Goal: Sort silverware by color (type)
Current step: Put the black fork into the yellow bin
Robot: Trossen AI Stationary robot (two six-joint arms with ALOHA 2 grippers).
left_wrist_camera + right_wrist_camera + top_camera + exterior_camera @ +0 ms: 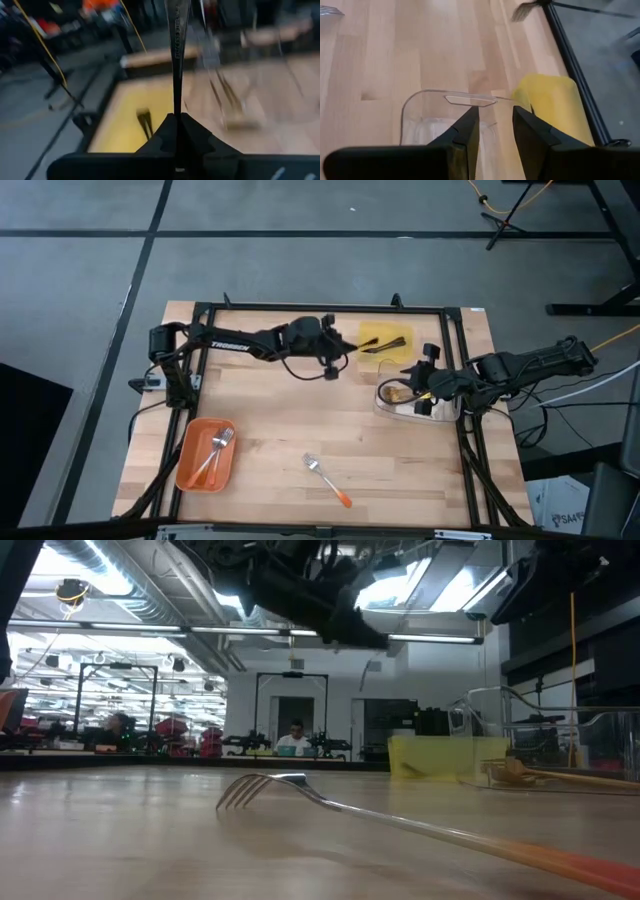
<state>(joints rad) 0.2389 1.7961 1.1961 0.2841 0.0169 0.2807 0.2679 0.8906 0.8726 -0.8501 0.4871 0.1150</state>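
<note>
My left gripper is shut on a dark utensil and hovers beside the yellow tray at the table's far side. That tray holds more dark silverware. My right gripper stands open above the clear tray, which holds gold utensils. An orange-handled silver fork lies flat on the table near the front. Another such fork lies in the orange tray. My left gripper pinches the dark utensil between its two shut fingers at one end of its thin shaft. The rest of the utensil sticks straight out ahead of the fingertips, along the fingers. It is lifted clear, over the yellow tray's edge.
A black frame runs around the wooden table top. The yellow tray and the clear tray sit close together at the far right, the orange tray at the near left. Bare wood lies between them.
</note>
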